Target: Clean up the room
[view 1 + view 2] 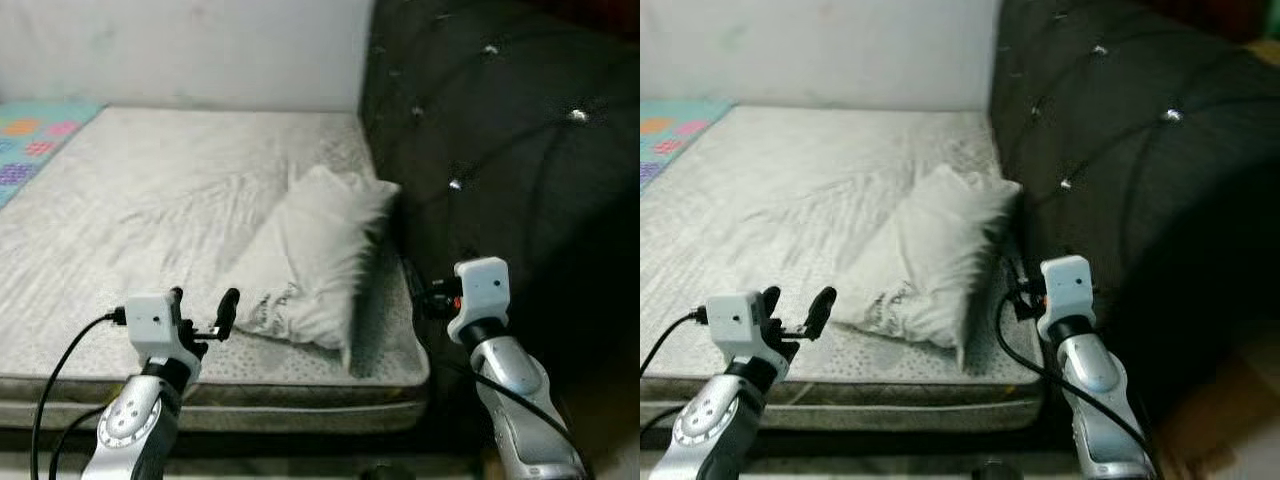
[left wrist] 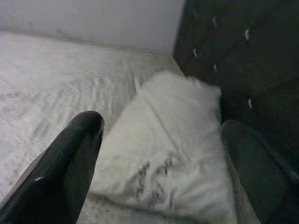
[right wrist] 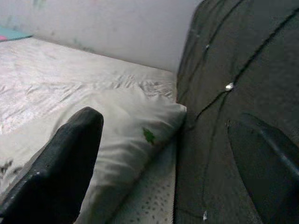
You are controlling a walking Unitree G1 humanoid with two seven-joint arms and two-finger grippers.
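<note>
A white pillow (image 1: pixel 310 260) with dark print near its front corner lies crumpled on the bare white mattress (image 1: pixel 150 200), its far end against the dark tufted headboard (image 1: pixel 500 150). My left gripper (image 1: pixel 205 297) hovers over the mattress's front edge, just left of the pillow's near corner, open and holding nothing. My right gripper (image 1: pixel 1020 290) is raised at the pillow's right side, close to the headboard; in the right wrist view its fingers (image 3: pixel 70 158) stand wide apart, open, with the pillow between and beyond them.
A white wall (image 1: pixel 200 50) runs behind the bed. A colourful patterned mat (image 1: pixel 30 135) lies at the far left of the mattress. Black cables (image 1: pixel 60 380) hang from both arms. The headboard blocks the right side.
</note>
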